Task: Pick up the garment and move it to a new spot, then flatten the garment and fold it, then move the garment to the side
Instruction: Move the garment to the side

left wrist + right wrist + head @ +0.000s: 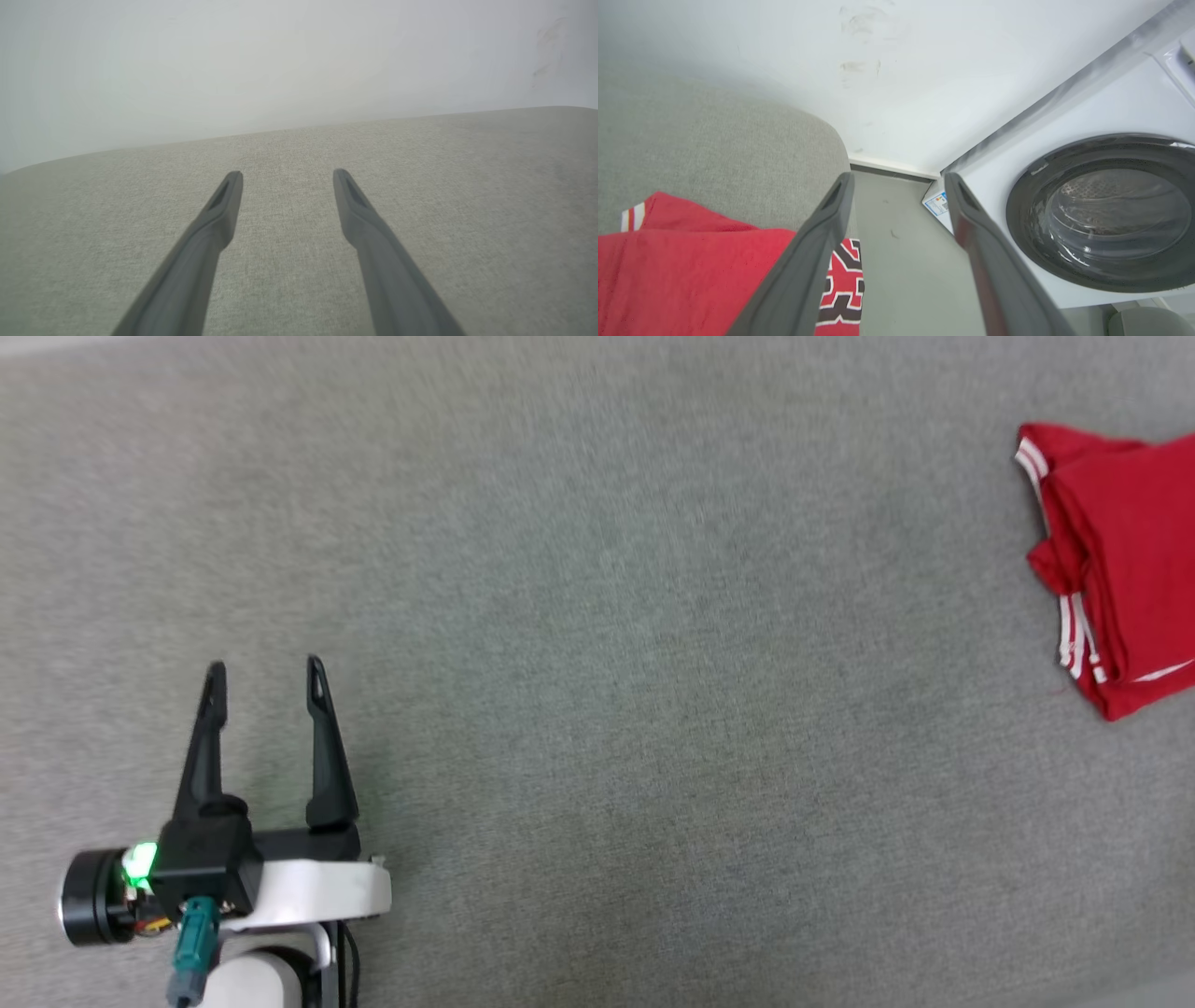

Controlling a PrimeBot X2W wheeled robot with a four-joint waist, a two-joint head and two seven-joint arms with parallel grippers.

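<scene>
The head view takes in the broad grey fabric top of the bench [607,663], with the left gripper [266,665] over its near left part, fingers apart and nothing between them. The garment [1120,560] lies far off at the right side, folded into a red bundle with white-striped trim along its left edge; the frame cuts off its right part. The right wrist view adds what the head view lacks: the right gripper [899,176], fingers spread and holding nothing, above the bench's rounded corner, with the garment just below and to the left of them. Here black, white-outlined print shows at the cloth's edge, partly hidden by the left finger, so it cannot be read whole. Whether that edge hangs over the bench is unclear. Beyond are the floor [896,261], a scuffed wall [924,70] and a washer [1101,210] with a round door. The left wrist view gives bare fabric and a hazy wall.
</scene>
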